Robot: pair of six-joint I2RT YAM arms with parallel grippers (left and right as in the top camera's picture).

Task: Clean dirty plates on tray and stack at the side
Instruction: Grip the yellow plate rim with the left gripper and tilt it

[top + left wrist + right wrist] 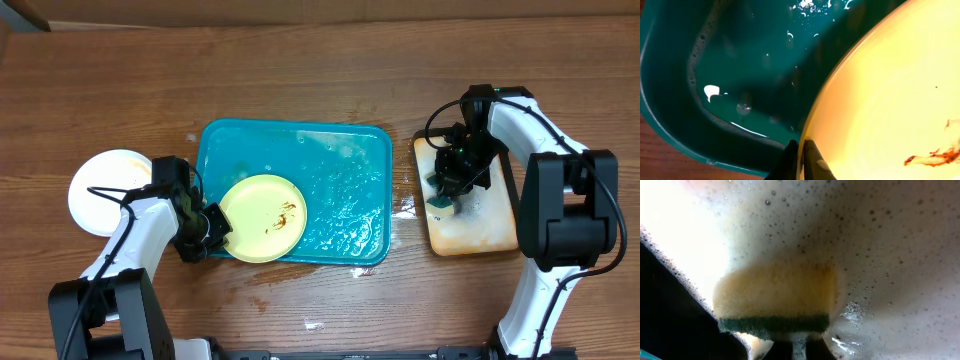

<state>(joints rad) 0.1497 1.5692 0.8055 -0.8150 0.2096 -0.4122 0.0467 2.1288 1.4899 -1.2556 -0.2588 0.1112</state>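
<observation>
A pale yellow plate (262, 217) with brown smears lies in the front left corner of the teal tray (296, 124). My left gripper (215, 228) is shut on its left rim. In the left wrist view the two fingertips (801, 150) pinch the edge of the plate (890, 100), with the wet tray floor (740, 75) beyond. A white plate (105, 190) sits on the table left of the tray. My right gripper (447, 190) is shut on a yellow-and-green sponge (775, 300) over the small soapy tray (490, 235).
Soapy water covers the teal tray's floor (350, 190). The small beige-bottomed tray (890, 255) stands right of it, foamy inside. Water drops lie on the wooden table (405, 210) between the two trays. The tray wall (660, 115) rises close to the left gripper.
</observation>
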